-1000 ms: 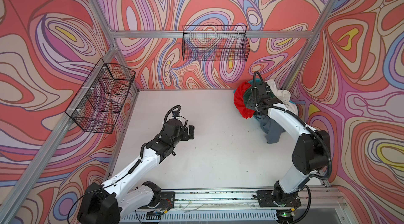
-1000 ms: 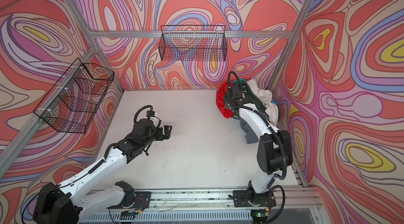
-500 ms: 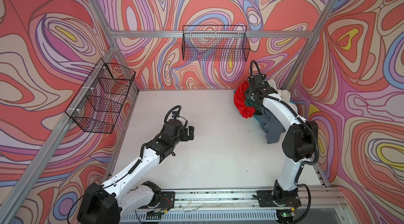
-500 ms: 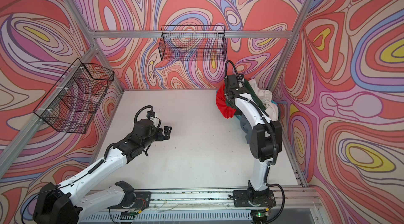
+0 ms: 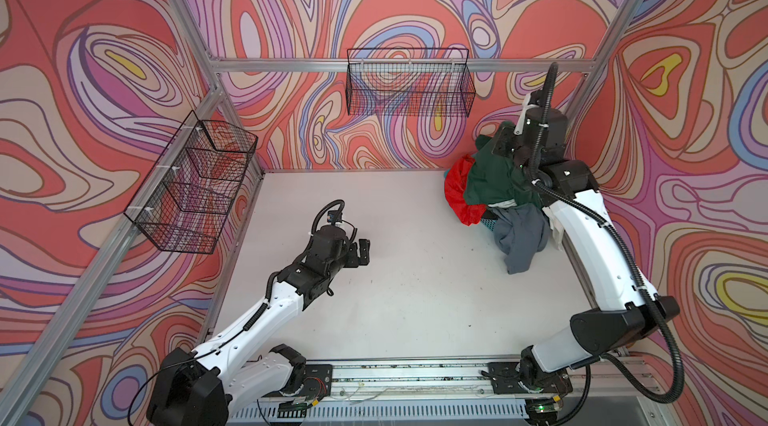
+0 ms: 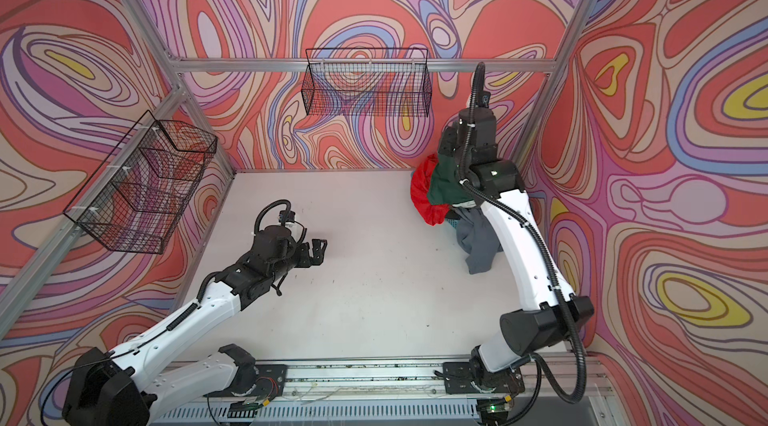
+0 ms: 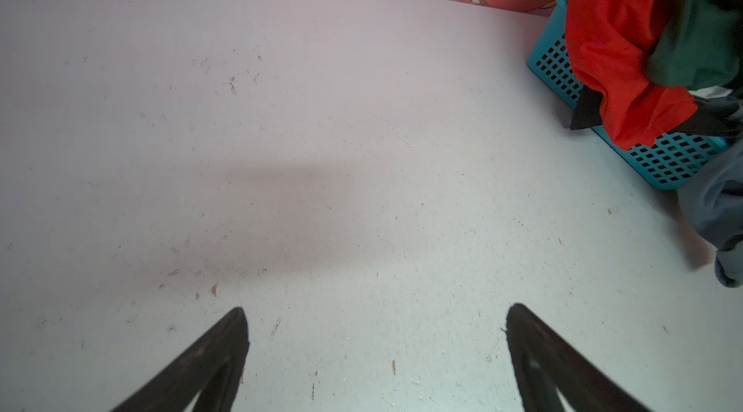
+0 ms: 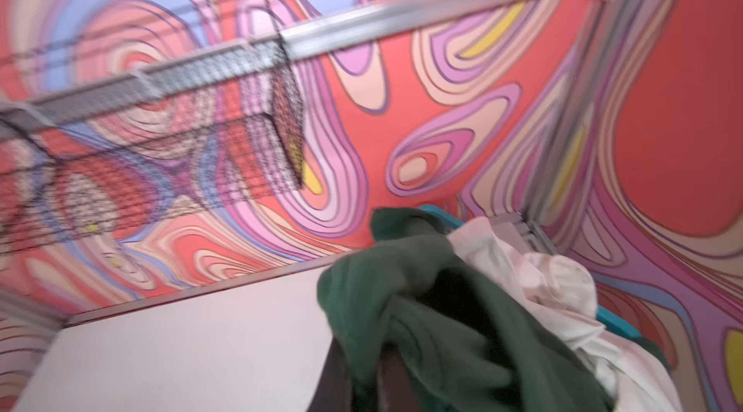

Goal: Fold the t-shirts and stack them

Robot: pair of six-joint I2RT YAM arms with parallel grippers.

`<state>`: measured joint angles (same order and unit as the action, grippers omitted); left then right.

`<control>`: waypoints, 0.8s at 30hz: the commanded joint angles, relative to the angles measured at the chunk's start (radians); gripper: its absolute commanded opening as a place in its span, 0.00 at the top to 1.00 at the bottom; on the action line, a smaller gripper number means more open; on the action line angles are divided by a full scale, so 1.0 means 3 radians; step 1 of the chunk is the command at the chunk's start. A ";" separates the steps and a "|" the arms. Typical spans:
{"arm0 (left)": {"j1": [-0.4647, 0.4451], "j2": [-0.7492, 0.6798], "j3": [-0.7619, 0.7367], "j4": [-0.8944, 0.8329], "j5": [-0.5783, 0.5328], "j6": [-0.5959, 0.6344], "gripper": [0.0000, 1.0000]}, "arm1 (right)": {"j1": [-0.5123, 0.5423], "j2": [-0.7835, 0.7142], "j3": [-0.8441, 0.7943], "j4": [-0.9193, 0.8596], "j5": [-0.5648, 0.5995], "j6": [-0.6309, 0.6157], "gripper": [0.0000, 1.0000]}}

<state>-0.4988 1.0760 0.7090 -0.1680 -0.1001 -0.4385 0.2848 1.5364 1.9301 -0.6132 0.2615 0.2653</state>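
Note:
The t-shirts are piled in and over a turquoise basket [image 5: 488, 222] at the back right corner. My right gripper [image 8: 362, 384] is raised above the pile and shut on the dark green shirt [image 5: 492, 180], which hangs from it; the cloth hides the fingertips in both top views. The red shirt [image 5: 457, 193] drapes over the basket's left side. The grey-blue shirt [image 5: 519, 243] spills onto the table in front. The off-white shirt [image 8: 555, 289] lies behind the green one. My left gripper [image 5: 360, 252] hovers open and empty over the table's middle left, well apart from the pile.
One black wire basket [image 5: 409, 83] hangs on the back wall and a second black wire basket [image 5: 195, 182] on the left wall. A metal rail [image 5: 415, 374] runs along the front edge. The white table [image 5: 415, 286] spreads between the arms.
My right gripper has shut on the dark green shirt and lifted it up out of the pile. The left arm has not moved.

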 commanded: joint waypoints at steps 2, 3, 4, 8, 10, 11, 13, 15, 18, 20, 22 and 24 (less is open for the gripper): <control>-0.0020 0.0008 0.0114 0.0083 0.0036 -0.0001 0.00 | 0.0342 -0.0027 0.0209 0.0109 -0.0695 -0.0158 1.00; -0.0020 0.0012 0.0120 0.0089 0.0040 -0.0005 0.00 | 0.0422 -0.0010 0.0240 0.0110 -0.0819 -0.0167 1.00; -0.0020 0.0013 0.0133 0.0093 0.0049 -0.0004 0.00 | 0.0518 0.0014 0.0264 0.0109 -0.0949 -0.0191 1.00; -0.0022 -0.0025 0.0172 0.0207 0.0195 0.0052 0.00 | 0.0802 0.0142 0.0316 0.0104 -0.1228 -0.0168 1.00; -0.0022 -0.0060 0.0164 0.0342 0.0310 0.0064 0.00 | 0.0829 0.0175 0.0187 0.0234 -0.1425 -0.0060 1.00; -0.0022 -0.0072 0.0146 0.0451 0.0389 0.0079 0.00 | 0.0844 0.0189 0.0104 0.0315 -0.1532 -0.0003 1.00; -0.0020 -0.0089 0.0107 0.0670 0.0539 0.0083 0.00 | 0.0875 0.0265 0.0017 0.0379 -0.1669 0.0081 1.00; -0.0020 -0.0090 0.0077 0.0828 0.0634 0.0049 0.00 | 0.0889 0.0358 -0.0064 0.0438 -0.1766 0.0187 1.00; -0.0029 -0.0114 -0.0015 0.1076 0.0722 0.0022 0.00 | 0.0923 0.0549 -0.0148 0.0441 -0.1914 0.0243 1.00; -0.0028 -0.0125 -0.0091 0.1226 0.0726 -0.0019 0.00 | 0.0924 0.0656 -0.0148 0.0331 -0.1868 0.0203 0.63; -0.0031 -0.0093 -0.0125 0.1306 0.0742 -0.0039 0.00 | 0.0914 0.0658 -0.0134 0.0159 -0.1528 0.0169 0.29; -0.0034 -0.0014 -0.0080 0.1287 0.0730 -0.0049 0.00 | 0.0850 0.0589 -0.0143 0.0064 -0.1278 0.0216 0.17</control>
<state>-0.5014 1.0584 0.6891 0.1505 0.0978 -0.4374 0.5545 1.7546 1.8793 -0.5648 -0.2081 0.3210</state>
